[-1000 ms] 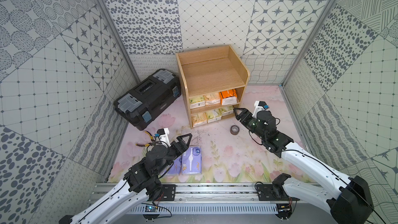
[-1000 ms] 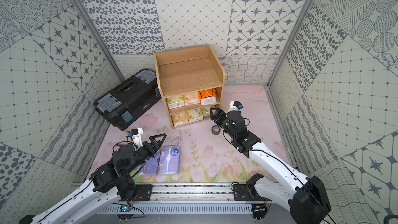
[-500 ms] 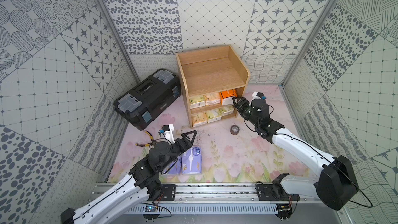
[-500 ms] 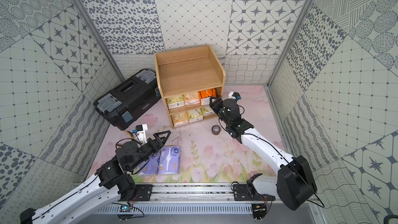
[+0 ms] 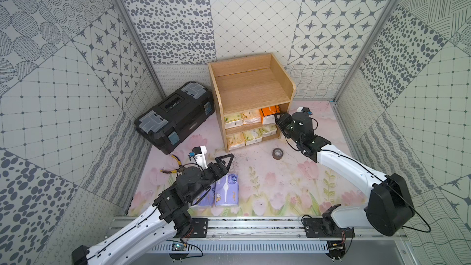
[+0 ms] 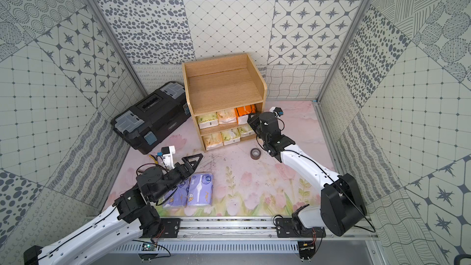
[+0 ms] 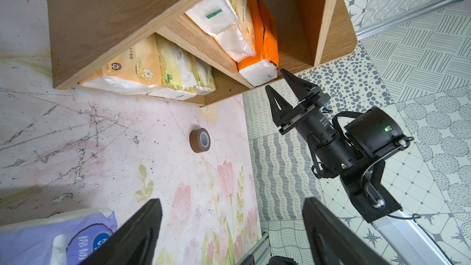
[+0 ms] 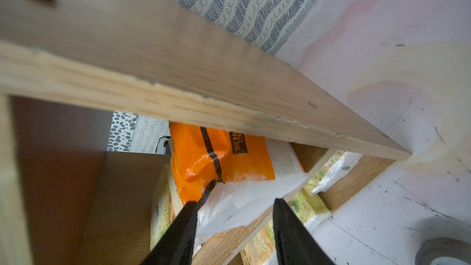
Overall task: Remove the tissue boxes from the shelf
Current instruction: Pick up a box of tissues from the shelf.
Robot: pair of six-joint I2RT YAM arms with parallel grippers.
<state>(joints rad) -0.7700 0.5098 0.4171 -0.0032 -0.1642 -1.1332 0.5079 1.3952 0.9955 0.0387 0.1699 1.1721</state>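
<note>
The wooden shelf (image 5: 252,90) (image 6: 224,90) stands at the back of the floor. Its middle tier holds an orange tissue box (image 5: 269,112) (image 8: 214,159) beside two cream ones (image 5: 233,119). Three more cream ones (image 5: 252,135) fill the bottom tier. My right gripper (image 5: 276,118) (image 8: 233,202) is open, its fingertips at the orange pack's white front end; in the left wrist view one tip touches that pack's corner (image 7: 262,36). Two lavender tissue boxes (image 5: 226,189) (image 6: 201,189) lie on the floor. My left gripper (image 5: 224,165) (image 7: 232,201) hangs wide open above them, empty.
A black toolbox (image 5: 175,115) lies left of the shelf. A grey tape roll (image 5: 277,153) (image 7: 200,140) sits on the floor in front of the shelf's right side. Yellow-handled pliers (image 5: 168,170) lie near the left arm. Patterned walls close in on three sides.
My right gripper has moved from near the tape roll to the middle tier's front, and its jaws have narrowed. The left gripper has shifted a little forward, still open.
</note>
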